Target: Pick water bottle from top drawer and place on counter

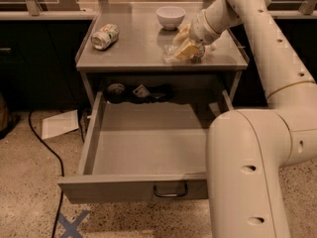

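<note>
The water bottle (172, 53), clear crinkled plastic, rests on the right part of the counter (133, 53), near its front edge. My gripper (186, 44) is right at the bottle, reaching down from the upper right, and covers most of it. The top drawer (143, 145) is pulled wide open below the counter. Its loop handle (170, 191) is on the front panel, and its grey floor shows bare in the front and middle.
A dented green-white soda can (104, 36) lies on the counter's left. A white bowl (170, 17) stands at the back. Dark small items (138, 91) sit at the drawer's back under the counter. My arm's large link (247, 172) overlaps the drawer's right side. A paper (59, 124) and cable lie on the floor.
</note>
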Motion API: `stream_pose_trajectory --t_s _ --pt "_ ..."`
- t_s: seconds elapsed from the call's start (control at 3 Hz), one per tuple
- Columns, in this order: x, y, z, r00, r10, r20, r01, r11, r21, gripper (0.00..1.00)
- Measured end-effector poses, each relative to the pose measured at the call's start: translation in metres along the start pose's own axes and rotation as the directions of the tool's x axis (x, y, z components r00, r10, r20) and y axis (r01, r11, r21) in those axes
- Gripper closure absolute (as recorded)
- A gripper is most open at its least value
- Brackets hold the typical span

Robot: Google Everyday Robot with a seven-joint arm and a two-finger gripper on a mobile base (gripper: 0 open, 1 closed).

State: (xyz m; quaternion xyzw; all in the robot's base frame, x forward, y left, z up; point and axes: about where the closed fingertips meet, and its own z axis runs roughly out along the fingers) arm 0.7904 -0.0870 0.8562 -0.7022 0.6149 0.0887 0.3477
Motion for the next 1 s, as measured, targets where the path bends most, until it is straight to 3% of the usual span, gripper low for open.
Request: stream_pose_trajectory --t_s 0.33,0.67,1.0 --pt "0.0000 0.0000 0.0000 1.000 0.000 0.000 0.000 1.0000 0.000 0.12" --pt "0.0000 0.0000 0.0001 1.000 0.000 0.000 0.000 1.0000 0.000 0.00" --pt "0.0000 0.0000 0.0002 1.000 0.000 0.000 0.000 1.0000 0.000 0.00"
